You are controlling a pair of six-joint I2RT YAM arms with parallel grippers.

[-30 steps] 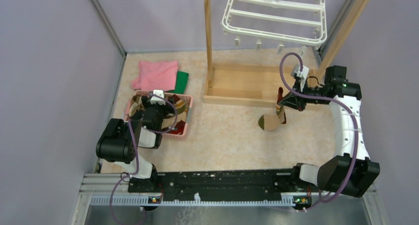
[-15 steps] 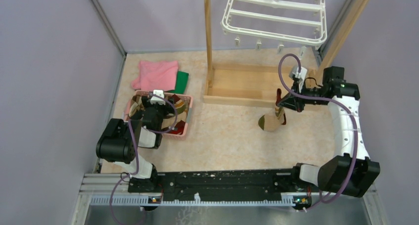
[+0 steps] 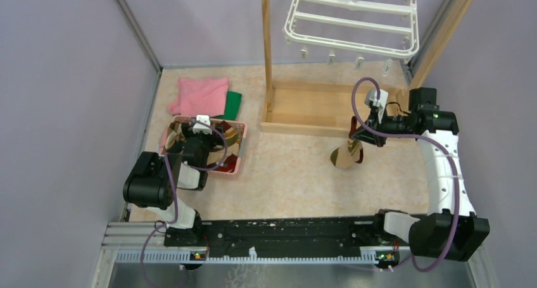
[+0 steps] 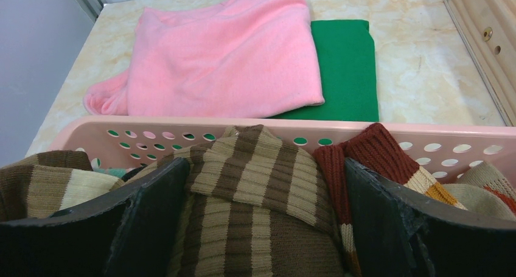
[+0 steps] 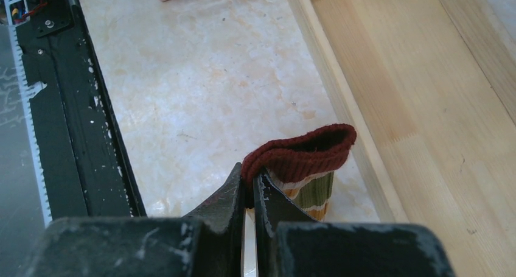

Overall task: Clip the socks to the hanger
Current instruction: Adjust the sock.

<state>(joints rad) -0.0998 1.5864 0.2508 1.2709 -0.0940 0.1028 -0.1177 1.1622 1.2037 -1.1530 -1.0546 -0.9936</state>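
Note:
My right gripper [image 3: 362, 131] [image 5: 249, 181] is shut on the dark red cuff of a red/green/tan banded sock [image 5: 301, 154]. The sock [image 3: 347, 155] hangs down with its toe on the floor beside the wooden base. The white hanger [image 3: 354, 19] with small dangling clips hangs above at the back right. My left gripper [image 3: 197, 142] [image 4: 261, 216] is open, lowered into the pink basket [image 4: 182, 128], its jaws on either side of a brown-and-cream striped sock [image 4: 261, 185]. A red-cuffed sock [image 4: 371, 152] lies next to it.
A pink cloth [image 3: 201, 95] and green cloth [image 3: 233, 104] lie behind the basket. A wooden post frame with a flat base [image 3: 310, 107] stands under the hanger. The black rail [image 3: 278, 232] runs along the near edge.
My right gripper has moved slightly left with the banded sock. The left arm has not moved.

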